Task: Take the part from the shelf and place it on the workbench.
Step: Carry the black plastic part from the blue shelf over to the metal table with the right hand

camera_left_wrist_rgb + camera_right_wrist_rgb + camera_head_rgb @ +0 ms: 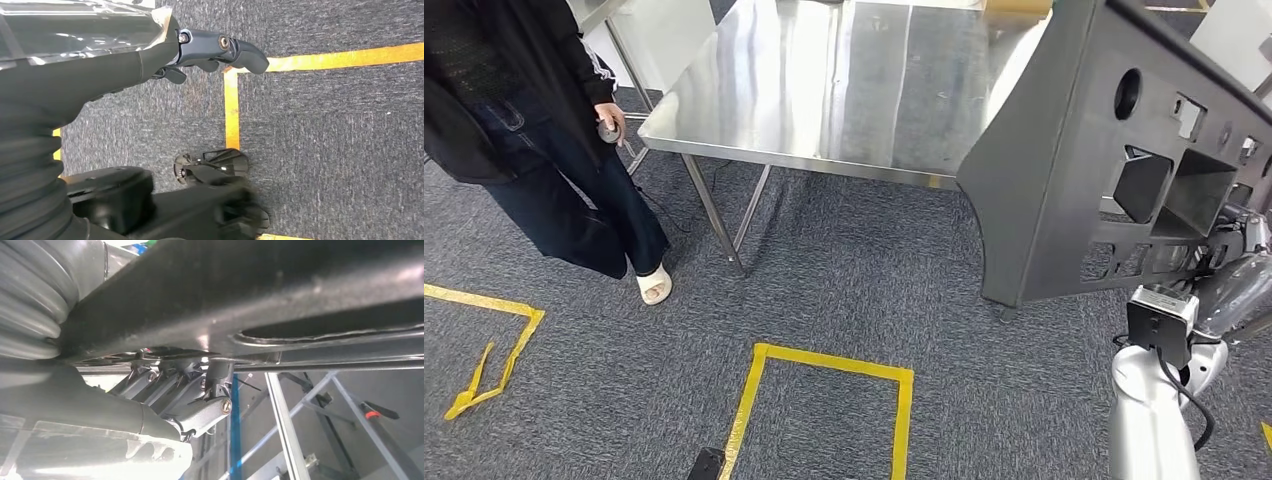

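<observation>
Steel workbench [824, 90] ahead; right hand [185, 395] grips unlabelled part [1084, 160].

Floor under me is dark grey speckled carpet [844, 290] with yellow tape [824, 362] marking out a box right in front, and another taped outline [494, 340] off to the left. Far side there's a stainless steel table [844, 80] on thin metal legs, pretty shiny, catching streaks of light off the top. A person [544, 130] in dark clothes and pale slippers stands at its left corner. Behind, on my right, some metal frame bars [290, 425].
</observation>
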Motion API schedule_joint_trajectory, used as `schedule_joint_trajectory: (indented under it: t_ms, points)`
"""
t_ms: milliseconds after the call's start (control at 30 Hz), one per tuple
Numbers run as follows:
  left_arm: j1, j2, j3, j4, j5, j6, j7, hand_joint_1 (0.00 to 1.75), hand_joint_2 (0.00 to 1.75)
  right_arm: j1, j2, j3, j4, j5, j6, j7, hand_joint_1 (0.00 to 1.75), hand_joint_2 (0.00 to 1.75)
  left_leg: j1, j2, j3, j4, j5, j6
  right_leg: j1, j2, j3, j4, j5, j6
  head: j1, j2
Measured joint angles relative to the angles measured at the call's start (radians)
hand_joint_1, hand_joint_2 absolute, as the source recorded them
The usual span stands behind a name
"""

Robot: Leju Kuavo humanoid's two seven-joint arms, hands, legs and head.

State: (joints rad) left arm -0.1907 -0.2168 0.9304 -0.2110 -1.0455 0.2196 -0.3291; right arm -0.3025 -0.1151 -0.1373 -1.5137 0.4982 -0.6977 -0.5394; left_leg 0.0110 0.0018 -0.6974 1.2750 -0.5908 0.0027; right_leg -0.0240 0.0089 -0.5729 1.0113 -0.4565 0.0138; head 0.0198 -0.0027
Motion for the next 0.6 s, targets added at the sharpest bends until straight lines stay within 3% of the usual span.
schedule_joint_trajectory:
  t_ms: [33,67,133,200,233,367,433,500,533,567,600]
  points:
    - [0.001,0.0,0.0,0.0,0.0,0.0,0.001,0.0,1.75,0.002,0.001,0.0,0.0,0.0,0.0,0.0,1.55,1.75,0.0,0.0,-0.035,0.034,0.005,0.002,0.004,0.002,0.007,0.0,-0.006,-0.004,-0.001,0.0]
    - [0.002,0.0,0.0,0.0,-0.001,0.0,0.001,0.0,1.75,0.005,0.002,0.0,0.0,0.0,0.0,0.0,1.55,1.75,-0.001,0.0,-0.055,0.036,0.029,0.007,0.008,0.004,0.015,0.0,-0.012,-0.006,-0.001,0.0]
    - [0.002,0.001,0.0,0.0,-0.001,0.0,0.002,0.0,1.75,0.006,0.003,0.0,-0.001,0.0,0.0,-0.001,1.55,1.75,-0.006,-0.003,-0.023,-0.083,0.123,0.024,0.012,0.009,0.033,-0.001,-0.026,-0.005,-0.001,0.0]
    - [0.001,0.003,-0.001,0.0,-0.001,0.0,0.002,0.0,1.75,0.007,0.005,-0.001,-0.002,-0.002,0.0,-0.003,1.55,1.75,-0.016,-0.005,0.031,-0.209,0.18,0.043,0.017,0.013,0.047,-0.003,-0.041,0.002,0.0,0.0]
    - [0.0,0.004,-0.002,0.0,-0.001,-0.001,0.002,0.0,1.75,0.008,0.005,-0.002,-0.003,-0.003,0.0,-0.004,1.55,1.75,-0.02,-0.005,0.048,-0.242,0.186,0.048,0.018,0.014,0.051,-0.005,-0.045,0.007,0.0,0.0]
    - [-0.001,0.005,-0.004,0.0,-0.001,-0.001,0.003,0.0,1.75,0.015,0.007,-0.012,-0.008,-0.004,0.0,-0.01,1.55,1.75,-0.021,-0.005,0.08,-0.275,0.175,0.058,0.018,0.01,0.052,0.02,-0.05,0.028,-0.001,0.0]
    - [-0.003,0.004,-0.005,0.0,-0.001,-0.002,0.003,0.0,1.75,0.013,0.006,-0.015,-0.011,-0.006,0.0,-0.014,1.55,1.75,-0.016,-0.006,0.098,-0.284,0.171,0.064,0.017,0.006,0.002,0.105,-0.077,0.03,0.001,0.0]
    - [-0.003,0.003,-0.005,0.0,-0.001,-0.003,0.003,0.0,1.75,0.016,0.006,-0.016,-0.011,-0.008,0.0,-0.016,1.55,1.75,-0.016,-0.006,0.108,-0.285,0.16,0.066,0.013,0.004,-0.082,0.23,-0.112,0.033,0.002,0.0]
    - [-0.002,0.003,-0.005,0.0,-0.001,-0.003,0.003,0.0,1.75,0.02,0.007,-0.017,-0.011,-0.008,0.0,-0.017,1.55,1.75,-0.015,-0.006,0.113,-0.285,0.154,0.065,0.01,0.004,-0.116,0.268,-0.12,0.037,0.002,0.0]
    - [-0.001,0.003,-0.006,0.0,-0.001,-0.004,0.003,0.0,1.75,0.025,0.007,-0.018,-0.011,-0.009,0.0,-0.017,1.55,1.75,-0.013,-0.007,0.121,-0.285,0.147,0.062,0.006,0.003,-0.134,0.27,-0.113,0.046,0.002,0.0]
    - [0.0,0.003,-0.006,0.0,-0.001,-0.005,0.003,0.0,1.75,0.028,0.007,-0.02,-0.011,-0.01,0.0,-0.018,1.55,1.75,-0.01,-0.008,0.13,-0.284,0.14,0.058,0.002,0.002,-0.132,0.234,-0.087,0.058,0.002,0.0]
